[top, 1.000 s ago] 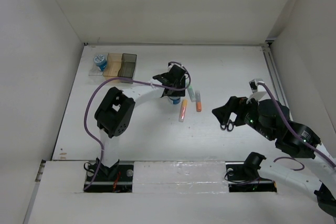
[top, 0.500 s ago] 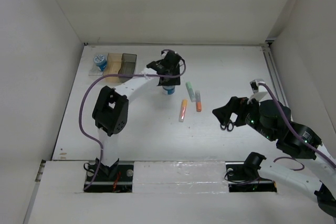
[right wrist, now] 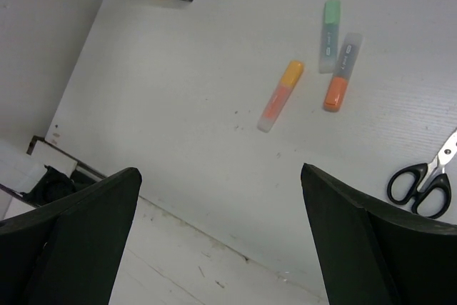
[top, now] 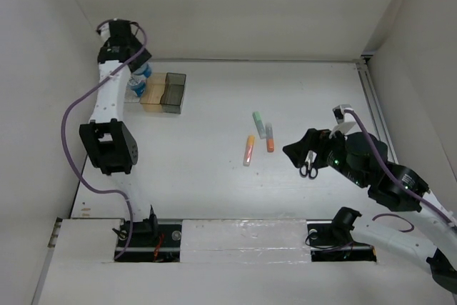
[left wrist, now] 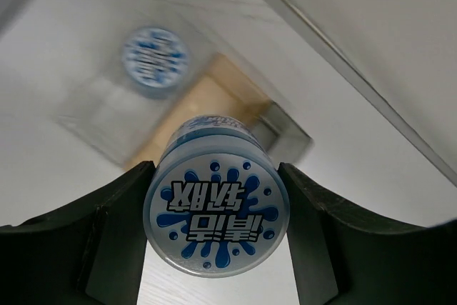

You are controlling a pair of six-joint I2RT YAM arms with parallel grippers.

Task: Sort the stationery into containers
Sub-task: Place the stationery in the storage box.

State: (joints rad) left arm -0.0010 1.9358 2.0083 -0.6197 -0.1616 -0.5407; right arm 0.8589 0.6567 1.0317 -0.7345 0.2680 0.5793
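One round blue-and-white roll (top: pixel 136 89) already sits in the clear translucent bin (top: pixel 126 98). The left gripper (left wrist: pixel 218 205) pinches the second roll (left wrist: pixel 216 223), tilted, above the joined amber bin (top: pixel 153 98) and smoky dark bin (top: pixel 173 95). Mid-table, the short marker sticks (right wrist: pixel 280 96) lie unsorted, lengthwise away from the arms. The black-handled scissors (right wrist: pixel 421 185) point their blades away too, near the wide-spread right gripper (right wrist: pixel 221 241).

The left arm (top: pixel 106 101) stretches to the far left corner, where the left gripper (top: pixel 136 63) points down at a slant, its fingers clamped on a blue-and-white roll (left wrist: pixel 216 219). The right arm (top: pixel 385 173) crouches at the near right, with the right gripper (top: pixel 298 151) aimed left, jaws spread wide.
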